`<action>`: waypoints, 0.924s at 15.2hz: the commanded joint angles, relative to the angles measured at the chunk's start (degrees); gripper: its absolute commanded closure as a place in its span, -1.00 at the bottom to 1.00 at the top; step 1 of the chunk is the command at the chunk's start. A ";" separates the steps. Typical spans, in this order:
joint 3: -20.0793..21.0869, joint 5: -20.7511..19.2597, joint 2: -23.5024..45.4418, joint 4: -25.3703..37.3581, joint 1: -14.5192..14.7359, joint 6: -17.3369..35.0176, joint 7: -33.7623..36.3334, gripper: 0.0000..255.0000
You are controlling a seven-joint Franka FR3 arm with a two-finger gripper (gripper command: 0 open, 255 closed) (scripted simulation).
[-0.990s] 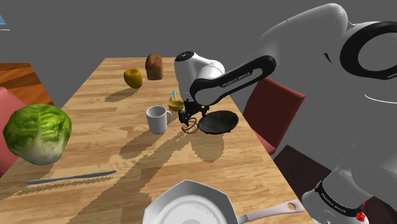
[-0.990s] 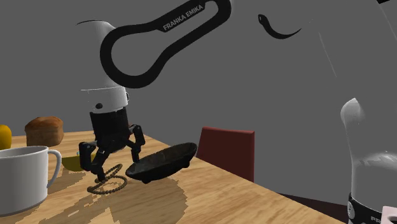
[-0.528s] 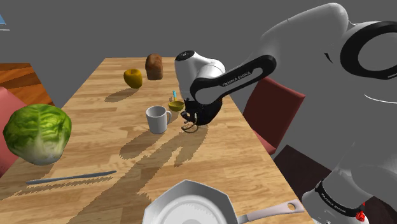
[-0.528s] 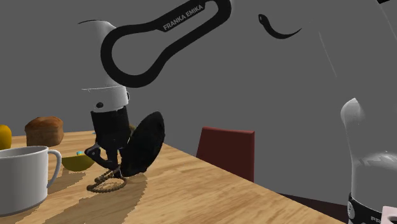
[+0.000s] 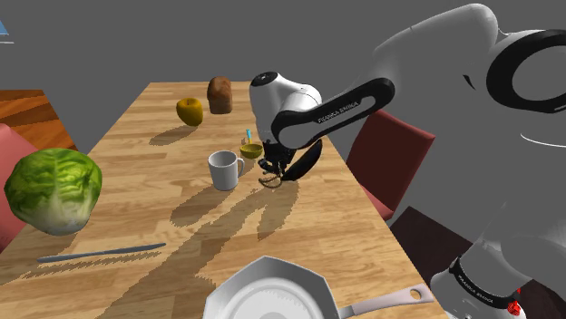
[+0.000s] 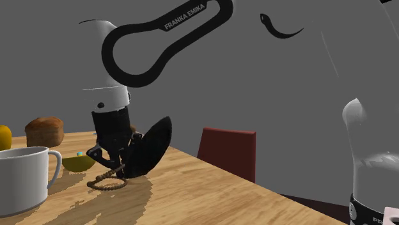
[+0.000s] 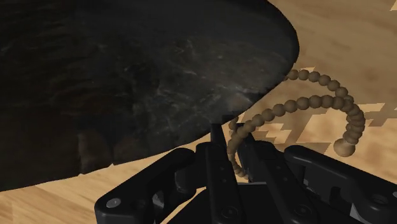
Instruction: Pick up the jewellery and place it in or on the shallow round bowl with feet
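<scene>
1. Wooden bench (image 5: 136, 208), carrying everything below except the chair.
2. White arm (image 5: 336, 109), reaching from the shoulder view's right down to mid-bench.
3. Dark red chair (image 5: 385, 154) at the bench's far side edge, behind the arm in the shoulder view.
4. Green lettuce head (image 5: 54, 188) at the shoulder view's left, well apart from the gripper.
5. Pale frying pan (image 5: 272, 290) at the near edge, handle pointing to the shoulder view's right.
6. Dark shallow bowl (image 6: 148, 148): tipped steeply up on its edge, leaning against the gripper, lower rim at the bench. Close in front of the fingers in the wrist view.
7. White mug (image 5: 223, 169), just beside the gripper on the shoulder view's left.
8. Brown bread loaf (image 5: 219, 94) and yellow fruit (image 5: 190, 111), side by side at the far end.
9. Small yellow-green dish (image 5: 251, 149) just behind the mug, something blue sticking out of it.
10. Grey knife (image 5: 100, 252) lying flat, near the lettuce.
11. Black gripper (image 6: 114, 163), low over the bench; fingers (image 7: 216, 143) pinched together on a strand of the necklace.
12. Brown bead necklace (image 6: 107, 184): one strand up between the fingers, the rest looped on the bench between mug and tilted bowl, outside the bowl.
</scene>
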 commanded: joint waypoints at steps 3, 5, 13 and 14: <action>0.39 0.86 -0.91 1.13 0.01 -2.11 -0.81 1.00; 0.53 1.30 -1.58 1.80 -0.05 -3.33 -1.29 1.00; 1.00 2.80 -3.80 5.04 -0.19 -8.39 -3.07 1.00; 1.05 2.96 -4.03 5.51 -0.20 -9.04 -3.28 1.00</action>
